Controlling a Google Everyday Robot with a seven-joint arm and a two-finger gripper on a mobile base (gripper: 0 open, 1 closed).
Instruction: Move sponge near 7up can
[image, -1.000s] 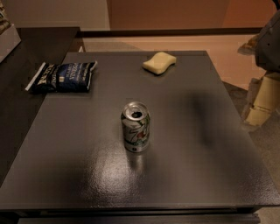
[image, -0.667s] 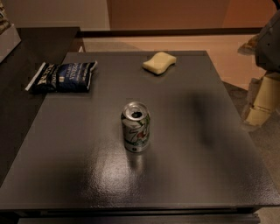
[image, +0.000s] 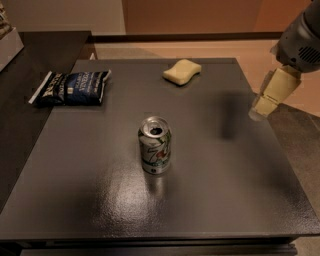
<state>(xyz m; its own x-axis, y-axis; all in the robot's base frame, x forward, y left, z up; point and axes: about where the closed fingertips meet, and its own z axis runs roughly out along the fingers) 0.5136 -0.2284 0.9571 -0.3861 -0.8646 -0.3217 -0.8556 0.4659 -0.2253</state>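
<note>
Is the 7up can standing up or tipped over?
Upright: the 7up can stands on its base, silver top facing up. The gripper hangs by the table at its right edge.

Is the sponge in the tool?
No, the sponge lies on the table near its far edge, while the tool hangs apart from it by the right edge.

The tool (image: 261, 110) hangs over the counter's (image: 215, 170) right edge, angled down and leftward. Its grey arm (image: 302, 37) enters from the upper right.
</note>
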